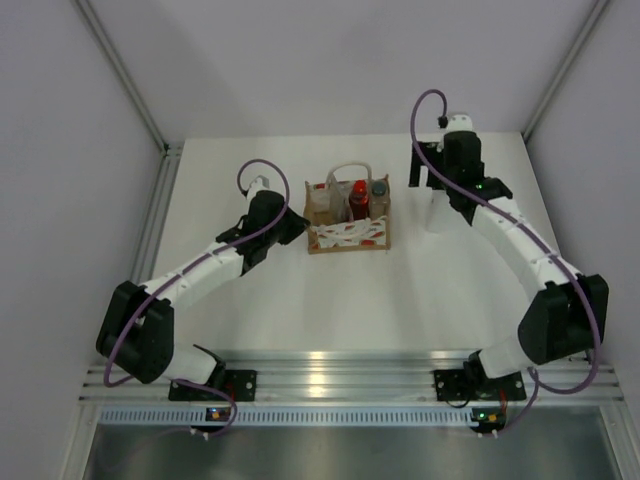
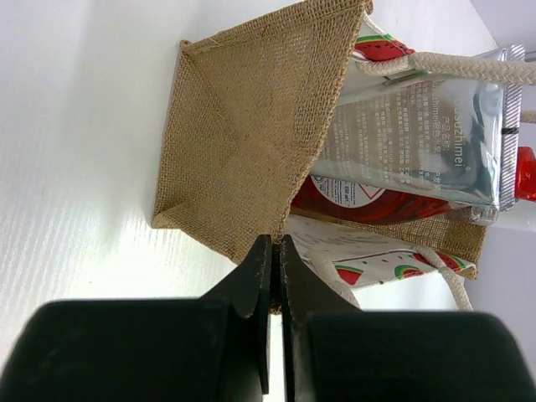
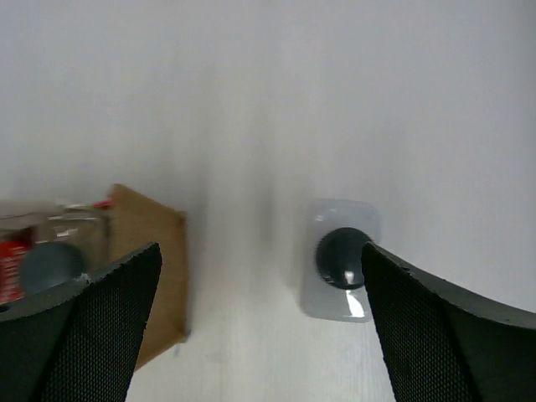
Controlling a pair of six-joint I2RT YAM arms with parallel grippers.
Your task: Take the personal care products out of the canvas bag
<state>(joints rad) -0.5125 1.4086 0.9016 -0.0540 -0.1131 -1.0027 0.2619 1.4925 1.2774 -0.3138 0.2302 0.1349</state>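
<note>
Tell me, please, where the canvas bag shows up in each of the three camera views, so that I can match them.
Top external: the canvas bag stands mid-table, between the two arms.
Left wrist: it fills the upper middle and right, seen sideways, woven side towards the camera.
Right wrist: only a tan corner shows at the lower left.
Shared landmark: the red bottle inside the bag, mid-right in the left wrist view, at the left edge in the right wrist view.
</note>
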